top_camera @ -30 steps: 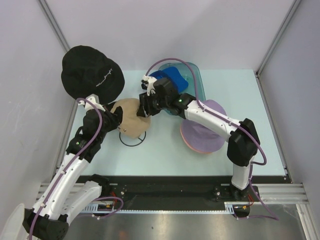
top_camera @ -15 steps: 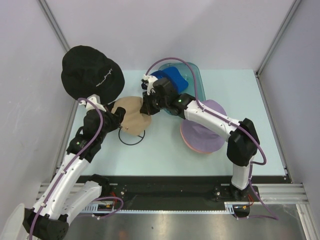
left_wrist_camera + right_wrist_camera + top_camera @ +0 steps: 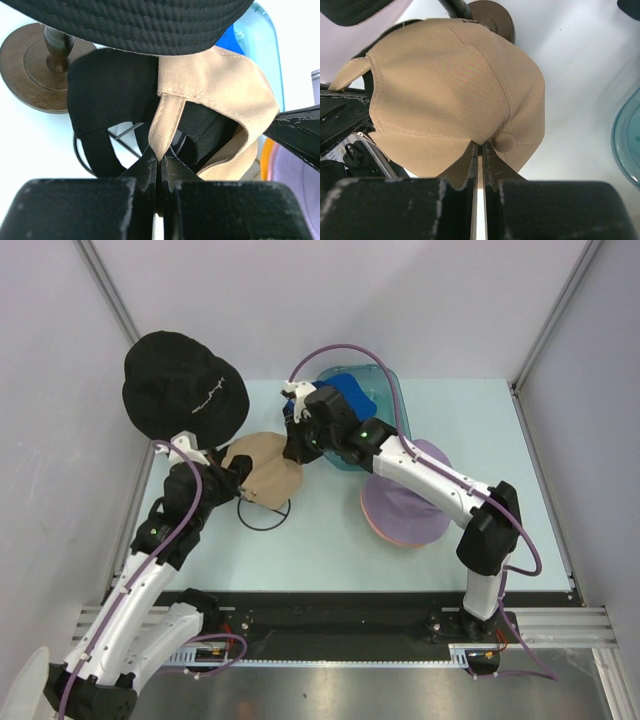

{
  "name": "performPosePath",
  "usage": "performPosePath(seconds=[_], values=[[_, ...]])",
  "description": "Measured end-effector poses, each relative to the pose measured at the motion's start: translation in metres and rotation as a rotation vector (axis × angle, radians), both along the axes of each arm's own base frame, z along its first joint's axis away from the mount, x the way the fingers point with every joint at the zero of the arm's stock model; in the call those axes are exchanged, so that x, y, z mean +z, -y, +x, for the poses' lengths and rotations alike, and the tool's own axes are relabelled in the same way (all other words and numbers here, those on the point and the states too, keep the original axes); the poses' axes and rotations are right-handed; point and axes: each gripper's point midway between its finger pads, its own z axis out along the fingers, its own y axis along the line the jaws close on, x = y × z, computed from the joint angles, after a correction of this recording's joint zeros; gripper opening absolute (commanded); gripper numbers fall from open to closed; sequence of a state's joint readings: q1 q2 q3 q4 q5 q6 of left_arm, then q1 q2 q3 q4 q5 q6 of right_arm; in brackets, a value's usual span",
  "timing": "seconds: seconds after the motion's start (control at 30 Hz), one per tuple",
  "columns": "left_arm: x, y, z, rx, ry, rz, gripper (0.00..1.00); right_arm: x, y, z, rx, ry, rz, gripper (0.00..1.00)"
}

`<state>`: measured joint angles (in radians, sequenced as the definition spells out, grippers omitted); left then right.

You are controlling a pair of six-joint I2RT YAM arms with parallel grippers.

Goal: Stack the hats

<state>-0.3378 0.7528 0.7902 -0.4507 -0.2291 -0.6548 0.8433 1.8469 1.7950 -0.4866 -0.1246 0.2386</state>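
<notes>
Item: tan cap (image 3: 262, 477), held clear of the worktop (image 3: 330, 540) between both arms, over a black wire ring (image 3: 262, 520). Change noted: a second ago the right tool (image 3: 481, 146) stood spread at the cap's crown; it is now pressed together on a fold of crown fabric just beside the top button. The cap has kept about the same place and shape. Left tool (image 3: 157, 161): pressed together, pinching the tan rear strap, with a separate black cap sitting under the tan one. Other stock: black bucket hat (image 3: 183, 383) perched on a wooden stand (image 3: 31, 70) at the far left corner, its brim just above the cap; blue cap (image 3: 345, 395) in a clear teal tub (image 3: 392, 405) at the far edge; lavender hat (image 3: 415, 502) lying flat on a pinkish-orange one (image 3: 372, 523) beneath the right forearm, well apart from the tan cap. Assessment: with the second grip made, the cap appears secured at both ends. Which pile it is meant for cannot be told. Caution: the crown pinch is shallow and may slip.
</notes>
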Motion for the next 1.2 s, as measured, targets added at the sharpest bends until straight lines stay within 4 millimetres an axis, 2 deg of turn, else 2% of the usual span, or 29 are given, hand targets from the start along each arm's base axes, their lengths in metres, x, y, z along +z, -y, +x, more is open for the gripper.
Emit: performPosePath(seconds=[0.23,0.37,0.77,1.0,1.2], values=[[0.008,-0.005,-0.006,0.033,0.034,-0.039,0.0,0.023,-0.005,-0.004,0.024,0.042,0.01,0.0],[0.003,-0.009,-0.009,0.066,0.024,-0.054,0.0,0.033,-0.009,-0.009,0.043,0.068,0.011,0.0],[-0.036,-0.019,-0.025,0.162,-0.06,-0.127,0.0,0.03,-0.02,-0.03,0.118,0.1,-0.038,0.0],[-0.038,-0.024,-0.027,0.205,-0.057,-0.145,0.01,0.039,-0.032,-0.03,0.143,0.14,-0.036,0.0],[-0.048,-0.026,-0.027,0.234,-0.062,-0.172,0.0,0.032,-0.038,-0.031,0.164,0.14,-0.049,0.0]])
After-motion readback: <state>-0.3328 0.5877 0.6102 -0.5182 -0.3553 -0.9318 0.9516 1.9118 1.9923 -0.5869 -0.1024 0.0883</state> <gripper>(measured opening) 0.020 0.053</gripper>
